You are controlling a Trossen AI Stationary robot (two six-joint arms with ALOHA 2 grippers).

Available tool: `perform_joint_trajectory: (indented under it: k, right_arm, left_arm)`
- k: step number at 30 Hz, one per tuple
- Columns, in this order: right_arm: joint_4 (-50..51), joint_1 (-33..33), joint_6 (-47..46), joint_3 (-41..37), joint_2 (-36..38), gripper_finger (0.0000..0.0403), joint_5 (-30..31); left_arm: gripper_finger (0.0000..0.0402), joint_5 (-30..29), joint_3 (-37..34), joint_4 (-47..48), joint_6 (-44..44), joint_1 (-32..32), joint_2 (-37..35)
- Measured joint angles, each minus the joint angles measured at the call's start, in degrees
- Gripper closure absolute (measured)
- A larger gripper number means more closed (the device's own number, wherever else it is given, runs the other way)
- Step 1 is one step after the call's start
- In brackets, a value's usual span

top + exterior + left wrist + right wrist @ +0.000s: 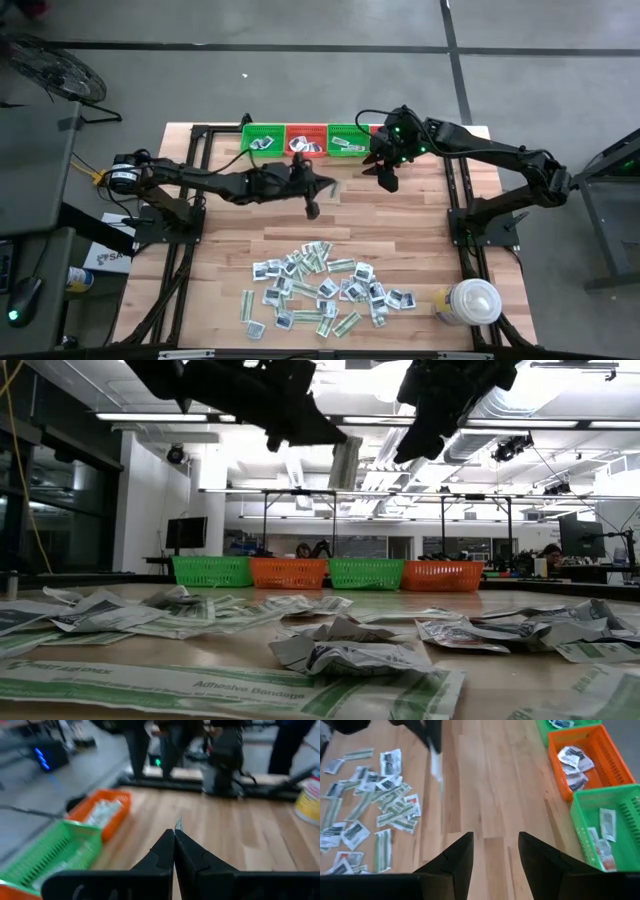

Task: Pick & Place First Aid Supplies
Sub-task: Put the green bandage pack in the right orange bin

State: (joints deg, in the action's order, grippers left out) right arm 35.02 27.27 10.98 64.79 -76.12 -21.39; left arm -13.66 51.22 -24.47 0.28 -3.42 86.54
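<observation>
Many small first aid packets (320, 290), white squares and pale-green strips, lie loose on the wooden table near its front edge. Green and orange baskets (305, 140) stand in a row along the far edge, some with packets inside. My left gripper (312, 207) hovers over the table's middle, shut on one narrow pale packet (345, 462). My right gripper (386, 180) stands open and empty above the table, just in front of the right-hand baskets; in its wrist view an orange basket (585, 760) and a green basket (610, 830) lie to one side. My left gripper pinches the narrow packet by one end between its two fingertips. In its own wrist view the packet shows edge-on as a thin sliver (178, 824) past the shut tips. The packet's free end (436, 767) hangs below the fingers, clear of the table.
A big white round lidded container (470, 302) stands at the near right corner. Bare wood (400, 230) lies between the packet pile and the basket row. Black arm frames (465, 215) flank the table's left and right sides.
</observation>
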Motion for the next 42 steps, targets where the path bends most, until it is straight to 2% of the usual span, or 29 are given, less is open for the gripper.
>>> perform_joint_trajectory:
  k: [5,9,14,22,28,33,37,42]
  right_arm:
    - [-1.82,0.0,0.84,0.0,0.0,0.0253,-6.02]
    - [-4.34,-0.24,0.78,0.0,0.0,0.0253,-9.45]
    - [-10.72,-1.98,-0.01,0.0,0.0,0.0253,-8.58]
    - [-17.72,-3.82,-1.78,0.02,-0.41,0.0253,0.78]
    - [-19.14,-3.86,-3.98,0.02,-2.63,0.0253,-5.0]
    - [-19.77,-4.67,-4.55,0.02,-4.74,0.0255,-5.41]
    - [-19.9,-4.88,-4.46,0.02,-4.99,0.0278,-5.32]
    - [-19.96,-4.48,-4.02,0.02,-4.98,0.035,-4.57]
  left_arm:
    - [0.0401,-4.97,0.0,-6.73,3.62,0.0,0.02]
    - [0.0401,-5.06,0.0,-13.35,5.7,-1.05,0.02]
    - [0.0401,-4.24,0.13,-15.78,7.08,-2.47,0.09]
    - [0.0401,-1.45,0.2,-18.29,8.03,-3.39,0.09]
    - [0.0401,-1.13,0.2,-19.31,8.75,-3.39,0.09]
    - [0.0401,-1.04,0.2,-19.53,8.91,-3.39,0.09]
    - [0.0401,-0.65,0.2,-19.53,8.91,-3.39,0.09]
    - [0.0401,-0.65,0.2,-19.51,8.91,-3.39,0.09]
